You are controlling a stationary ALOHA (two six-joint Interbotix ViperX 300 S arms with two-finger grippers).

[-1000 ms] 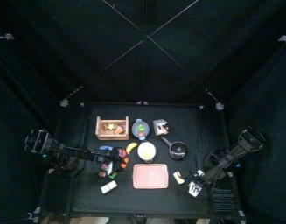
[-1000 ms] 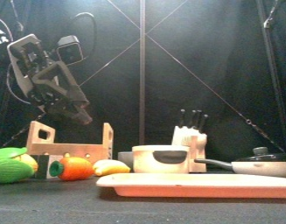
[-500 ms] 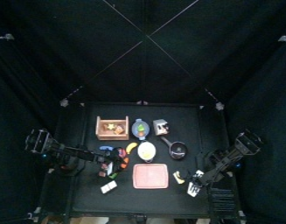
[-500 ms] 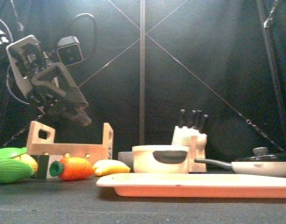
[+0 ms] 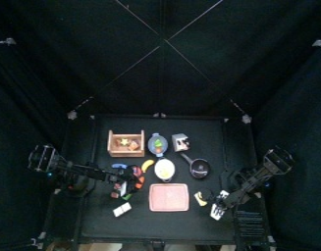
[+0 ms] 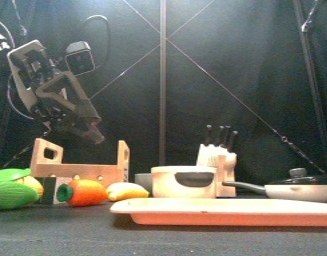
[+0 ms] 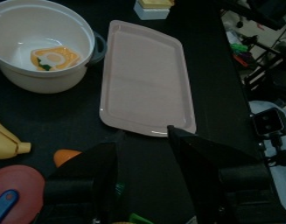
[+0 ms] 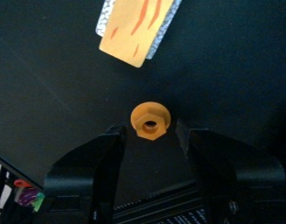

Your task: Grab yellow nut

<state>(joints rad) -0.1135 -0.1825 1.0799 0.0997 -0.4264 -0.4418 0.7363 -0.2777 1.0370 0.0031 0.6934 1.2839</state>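
The yellow nut (image 8: 149, 120), a small round orange-yellow piece with a hole in its middle, lies on the black table in the right wrist view. My right gripper (image 8: 152, 133) stands open around it, one jaw on each side, with a gap between each jaw and the nut. Just beyond the nut lies an orange and silver oblong block (image 8: 138, 30). In the top view the right arm (image 5: 258, 177) reaches in at the table's right front. My left gripper (image 7: 143, 144) hangs open and empty above the colourful pieces left of the pink slab (image 7: 145, 79), raised at the left in the front view (image 6: 75, 118).
A white bowl (image 7: 40, 48) with a yellow slice in it stands next to the pink slab. A wooden crate (image 5: 125, 143), a dark pan (image 5: 198, 169) and a banana (image 5: 140, 169) fill the table's middle. The table's front edge is near the nut.
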